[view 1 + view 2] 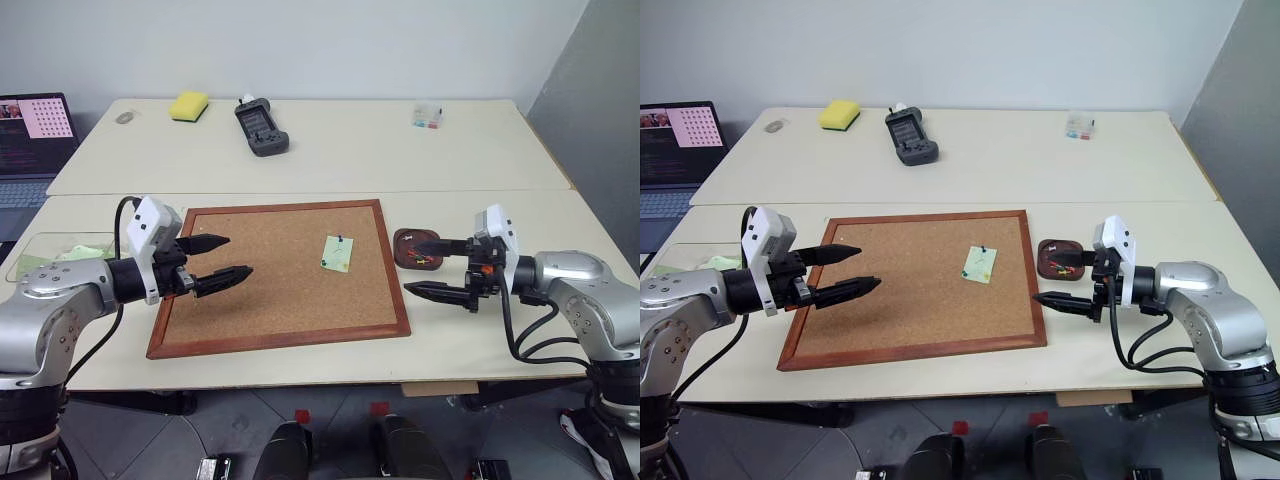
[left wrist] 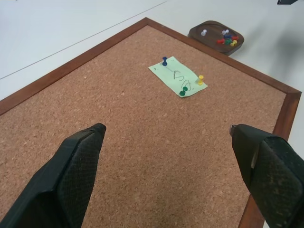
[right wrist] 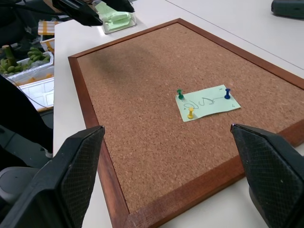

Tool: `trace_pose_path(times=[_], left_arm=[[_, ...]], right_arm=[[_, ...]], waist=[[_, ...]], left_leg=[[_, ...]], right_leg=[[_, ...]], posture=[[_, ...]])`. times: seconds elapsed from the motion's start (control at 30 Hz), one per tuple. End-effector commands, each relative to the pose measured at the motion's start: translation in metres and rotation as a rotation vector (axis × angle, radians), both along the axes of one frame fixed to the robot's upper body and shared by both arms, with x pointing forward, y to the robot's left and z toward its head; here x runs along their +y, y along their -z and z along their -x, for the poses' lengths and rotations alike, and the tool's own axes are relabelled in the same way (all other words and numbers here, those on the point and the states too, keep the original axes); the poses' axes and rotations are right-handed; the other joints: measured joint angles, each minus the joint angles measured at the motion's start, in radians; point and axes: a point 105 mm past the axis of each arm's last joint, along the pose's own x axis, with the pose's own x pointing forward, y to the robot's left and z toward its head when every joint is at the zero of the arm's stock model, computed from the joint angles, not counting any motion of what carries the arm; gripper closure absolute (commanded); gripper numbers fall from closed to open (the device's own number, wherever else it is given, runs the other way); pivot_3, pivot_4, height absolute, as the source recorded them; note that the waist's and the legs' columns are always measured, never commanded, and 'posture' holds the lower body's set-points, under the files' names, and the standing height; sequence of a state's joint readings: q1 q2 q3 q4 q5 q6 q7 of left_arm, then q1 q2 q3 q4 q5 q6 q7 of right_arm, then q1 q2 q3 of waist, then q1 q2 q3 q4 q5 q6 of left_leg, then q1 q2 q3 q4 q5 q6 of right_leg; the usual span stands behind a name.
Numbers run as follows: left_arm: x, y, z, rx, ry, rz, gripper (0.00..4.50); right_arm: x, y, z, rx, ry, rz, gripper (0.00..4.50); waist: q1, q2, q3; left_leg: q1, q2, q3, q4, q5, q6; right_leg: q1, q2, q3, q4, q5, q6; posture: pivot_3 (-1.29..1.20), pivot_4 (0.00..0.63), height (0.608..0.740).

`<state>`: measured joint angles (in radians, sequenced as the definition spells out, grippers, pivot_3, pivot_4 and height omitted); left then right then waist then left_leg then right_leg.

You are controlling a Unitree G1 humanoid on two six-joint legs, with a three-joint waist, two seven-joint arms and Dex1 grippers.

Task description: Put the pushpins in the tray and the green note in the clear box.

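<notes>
The green note [image 1: 337, 253] lies on the right part of the corkboard [image 1: 260, 300], held by three pushpins: blue [image 2: 165, 61], yellow [image 2: 201, 80] and green [image 2: 183, 91]. Just past the board's right edge stands the dark brown tray [image 1: 404, 240] with several coloured pushpins in it. The clear box [image 1: 25, 262] sits at the table's left edge, with pale green paper inside. My left gripper [image 1: 239, 255] hovers open over the board's left part, pointing toward the note. My right gripper [image 1: 409, 266] is open beside the tray, pointing left at the board. Neither holds anything.
On the far table lie a yellow sponge [image 1: 189, 105], a black handheld device [image 1: 261, 127] and a tiny clear case [image 1: 427, 116]. A laptop [image 1: 35, 135] stands at the far left. A seam runs between the two tables behind the board.
</notes>
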<state>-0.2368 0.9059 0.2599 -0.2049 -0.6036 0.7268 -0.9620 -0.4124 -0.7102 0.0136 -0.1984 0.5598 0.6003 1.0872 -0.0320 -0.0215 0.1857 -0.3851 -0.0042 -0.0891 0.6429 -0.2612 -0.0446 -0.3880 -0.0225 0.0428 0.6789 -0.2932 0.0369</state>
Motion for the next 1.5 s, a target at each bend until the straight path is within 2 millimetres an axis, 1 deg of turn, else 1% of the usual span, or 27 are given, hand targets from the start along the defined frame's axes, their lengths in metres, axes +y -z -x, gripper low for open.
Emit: trace_pose_path(times=[0.03,0.17,0.27,0.47,0.6,0.7,0.77,0.83,0.9,0.93,0.97,1.07,1.13,1.27,1.5], left_arm=[[-0.006,-0.004,0.002,-0.024,0.02,-0.015,0.05],[-0.011,-0.007,0.003,-0.014,0.032,0.01,0.05],[-0.008,-0.008,0.0,-0.016,0.018,0.012,0.05],[-0.006,-0.007,0.001,-0.014,0.012,0.012,0.05],[-0.006,-0.007,0.002,-0.015,0.013,0.012,0.05],[-0.006,-0.003,0.001,-0.013,0.012,0.004,0.05],[-0.007,-0.001,-0.001,-0.026,0.006,0.004,0.05],[-0.01,-0.003,-0.006,-0.058,-0.01,0.041,0.05],[-0.015,-0.004,-0.012,-0.107,-0.021,0.073,0.39],[-0.018,-0.002,-0.014,-0.118,-0.019,0.075,0.49],[-0.022,0.0,-0.016,-0.131,-0.017,0.079,0.73],[-0.031,0.011,-0.026,-0.142,-0.026,0.092,1.38],[-0.033,0.019,-0.031,-0.146,-0.037,0.077,1.74],[-0.041,0.032,-0.042,-0.134,-0.058,0.08,2.48],[-0.052,0.038,-0.049,-0.127,-0.064,0.085,4.12]], right_arm=[[0.003,-0.008,0.001,-0.059,-0.006,0.001,0.0],[0.004,-0.009,-0.001,-0.062,0.0,0.0,0.0],[0.003,-0.008,-0.004,-0.073,0.011,0.01,0.0],[0.003,-0.008,-0.009,-0.086,0.036,0.01,0.0],[0.002,-0.007,-0.01,-0.093,0.045,0.015,0.0],[0.003,-0.006,-0.01,-0.095,0.05,0.012,0.0],[0.006,-0.006,-0.01,-0.1,0.05,0.007,0.0],[0.01,-0.006,-0.012,-0.111,0.057,-0.003,0.0],[0.015,-0.007,-0.015,-0.127,0.064,-0.012,0.0],[0.018,-0.007,-0.017,-0.134,0.067,-0.018,0.0],[0.021,-0.007,-0.018,-0.14,0.07,-0.02,0.0],[0.033,-0.005,-0.026,-0.157,0.079,-0.035,0.0],[0.04,-0.004,-0.031,-0.162,0.081,-0.053,0.0],[0.055,0.006,-0.046,-0.166,0.104,-0.061,0.0],[0.075,0.017,-0.066,-0.186,0.133,-0.045,0.0]], waist=[[0.0,0.0,0.0],[0.0,0.0,0.0],[0.0,0.0,0.0],[0.0,0.0,0.0],[0.0,0.0,0.0],[0.0,0.0,0.0],[0.0,0.0,0.0],[0.0,0.0,0.0],[0.001,0.0,0.0],[0.0,0.0,0.0],[0.0,0.0,0.0],[0.0,0.0,0.0],[0.0,0.0,0.0],[-0.001,0.0,0.0],[0.0,0.0,0.0]], left_leg=[[0.0,0.0,0.0,0.0,0.0,0.0],[0.0,0.0,-0.002,0.001,0.0,0.0],[0.0,0.0,-0.004,0.001,0.0,0.0],[0.0,0.0,-0.005,0.0,0.0,0.0],[0.0,0.0,-0.006,0.0,0.0,0.0],[0.0,0.0,-0.006,0.001,0.0,0.0],[0.0,0.0,-0.006,0.0,0.0,0.0],[0.0,0.0,-0.006,0.0,0.0,0.0],[0.0,-0.001,-0.006,0.001,0.0,0.0],[0.0,-0.001,-0.006,0.001,0.0,0.0],[0.0,-0.001,-0.006,0.001,0.0,0.0],[0.0,-0.001,-0.006,0.001,0.0,0.0],[0.0,-0.001,-0.006,0.001,0.0,0.0],[0.0,-0.001,-0.006,0.001,0.0,0.0],[0.0,-0.001,-0.007,0.002,0.0,0.0]], right_leg=[[0.0,0.0,0.0,0.0,0.0,0.0],[0.0,0.0,0.0,0.0,0.0,0.0],[0.0,0.0,0.0,0.0,0.0,0.0],[0.0,0.0,0.0,0.0,0.0,0.0],[0.0,0.0,0.0,0.001,0.0,0.0],[0.0,0.0,0.0,0.001,0.0,0.0],[0.0,0.0,0.0,0.001,0.0,0.0],[0.0,0.0,0.0,0.001,0.0,0.0],[0.0,0.0,0.0,0.001,0.0,0.0],[0.0,0.0,0.0,0.001,0.0,0.0],[0.0,0.0,0.0,0.001,0.0,0.0],[0.0,0.0,-0.001,0.001,0.0,0.0],[0.0,0.0,-0.001,0.001,0.0,0.0],[0.0,0.0,-0.001,0.002,0.0,0.0],[0.0,0.0,-0.001,0.002,0.001,0.0]], posture=[[0.0,0.15,0.74],[0.0,0.15,0.74],[0.0,0.15,0.74],[0.0,0.15,0.74],[0.0,0.15,0.74],[0.0,0.15,0.74],[0.0,0.15,0.74],[0.0,0.15,0.74],[0.0,0.15,0.74],[0.0,0.15,0.74],[0.0,0.15,0.74],[0.0,0.15,0.74],[0.0,0.15,0.74],[0.0,0.15,0.74],[0.0,0.15,0.74]])
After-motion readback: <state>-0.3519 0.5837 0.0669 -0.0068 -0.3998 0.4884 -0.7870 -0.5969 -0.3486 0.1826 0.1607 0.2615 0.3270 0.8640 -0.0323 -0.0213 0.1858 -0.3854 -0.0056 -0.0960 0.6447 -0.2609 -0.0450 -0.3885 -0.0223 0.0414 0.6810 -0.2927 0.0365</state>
